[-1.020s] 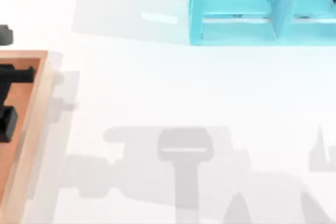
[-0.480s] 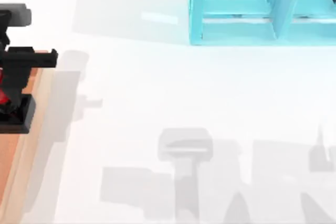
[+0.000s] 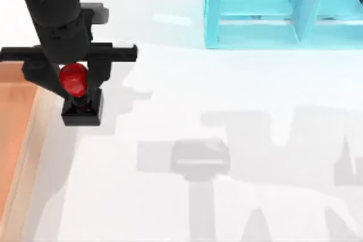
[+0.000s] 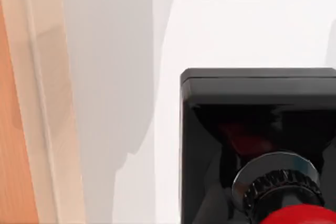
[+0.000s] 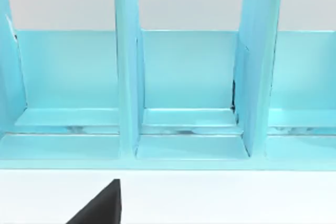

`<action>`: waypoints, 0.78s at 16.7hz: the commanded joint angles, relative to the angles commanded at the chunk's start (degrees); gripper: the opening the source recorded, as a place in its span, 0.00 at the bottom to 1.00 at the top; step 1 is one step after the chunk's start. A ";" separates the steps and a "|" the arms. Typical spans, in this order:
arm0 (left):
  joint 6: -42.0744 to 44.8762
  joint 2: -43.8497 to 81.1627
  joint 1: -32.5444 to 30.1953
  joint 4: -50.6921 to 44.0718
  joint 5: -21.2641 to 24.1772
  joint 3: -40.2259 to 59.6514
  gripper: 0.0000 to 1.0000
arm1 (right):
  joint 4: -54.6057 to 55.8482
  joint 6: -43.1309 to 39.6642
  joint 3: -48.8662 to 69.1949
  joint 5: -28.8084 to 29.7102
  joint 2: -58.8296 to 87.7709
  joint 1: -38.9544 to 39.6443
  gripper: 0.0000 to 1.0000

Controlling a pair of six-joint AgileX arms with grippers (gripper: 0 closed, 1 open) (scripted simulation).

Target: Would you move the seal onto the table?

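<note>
The seal [image 3: 82, 111], with a black square base and a red knob, hangs in my left gripper [image 3: 74, 81], which is shut on the knob. It is over the white table [image 3: 227, 94], just right of the wooden tray's edge. I cannot tell whether the base touches the table. In the left wrist view the seal [image 4: 252, 124] shows close up over the white table [image 4: 210, 30], with the tray's rim [image 4: 37, 103] beside it. A black part of my right gripper [image 5: 100, 208] shows in the right wrist view, facing the shelf.
An orange-brown wooden tray [image 3: 14, 128] lies at the table's left edge. A turquoise shelf unit [image 3: 272, 9] stands at the back right, and its open compartments [image 5: 184, 77] face the right wrist camera. Arm shadows fall on the table's front.
My left arm has carried the seal rightward, from over the tray to over the table beside the tray's right edge. The arm shadows on the table have shifted.
</note>
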 joint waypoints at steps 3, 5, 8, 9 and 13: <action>-5.66 9.83 -5.84 4.74 0.12 4.73 0.00 | 0.00 0.00 0.00 0.00 0.00 0.00 1.00; -8.31 13.50 -8.55 7.09 0.15 6.84 0.00 | 0.00 0.00 0.00 0.00 0.00 0.00 1.00; -9.29 14.73 -9.55 8.02 0.14 7.61 0.00 | 0.00 0.00 0.00 0.00 0.00 0.00 1.00; -9.29 14.73 -9.55 8.02 0.14 7.61 0.00 | 0.00 0.00 0.00 0.00 0.00 0.00 1.00; -9.20 15.12 -9.30 10.24 0.15 5.35 0.00 | 0.00 0.00 0.00 0.00 0.00 0.00 1.00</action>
